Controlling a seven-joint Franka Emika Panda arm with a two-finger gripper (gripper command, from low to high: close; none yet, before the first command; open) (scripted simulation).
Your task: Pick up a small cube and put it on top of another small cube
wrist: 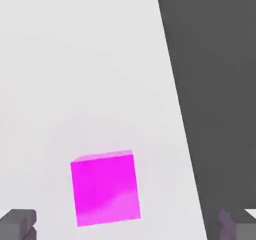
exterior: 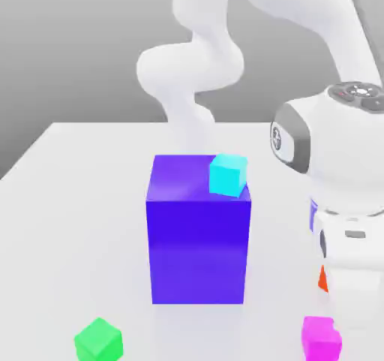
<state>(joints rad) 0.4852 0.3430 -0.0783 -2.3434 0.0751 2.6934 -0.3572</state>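
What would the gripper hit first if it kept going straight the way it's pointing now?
Most likely the pink cube: in the hand view it lies on the table between the open gripper's fingers, somewhat off centre. How far ahead is unclear.

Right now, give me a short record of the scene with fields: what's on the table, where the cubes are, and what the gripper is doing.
surface: white table
big block: blue-purple block, mid-table
cyan cube: on top of the big block, at its corner toward the exterior view's right
pink cube: on the table, between the open gripper fingers, not gripped
green cube: on the table, toward the exterior view's left, nothing on it
orange cube: mostly hidden behind the arm
stacking: not yet done
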